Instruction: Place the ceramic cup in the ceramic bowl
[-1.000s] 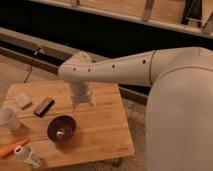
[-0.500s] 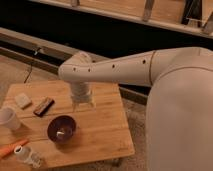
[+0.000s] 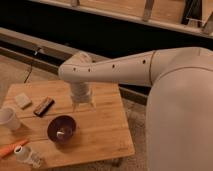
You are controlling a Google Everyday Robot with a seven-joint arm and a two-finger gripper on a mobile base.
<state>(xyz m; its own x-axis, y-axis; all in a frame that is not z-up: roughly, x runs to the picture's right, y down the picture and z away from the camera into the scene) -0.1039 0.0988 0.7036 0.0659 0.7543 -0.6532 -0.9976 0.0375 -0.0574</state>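
Observation:
The plain white ceramic cup (image 3: pixel 8 118) stands upright at the left edge of the wooden table (image 3: pixel 105 130). The dark maroon ceramic bowl (image 3: pixel 62 128) sits right of it, near the table's middle front, with a pale spot inside. My gripper (image 3: pixel 82 105) hangs from the white arm over the table's middle, just above and to the right of the bowl, well away from the cup. Nothing shows in it.
A small pale block (image 3: pixel 22 100) and a dark bar (image 3: pixel 44 106) lie at the table's back left. An orange carrot-like item (image 3: pixel 12 149) and small joined white cylindrical pieces (image 3: pixel 27 156) lie at the front left corner. A dark wall runs behind.

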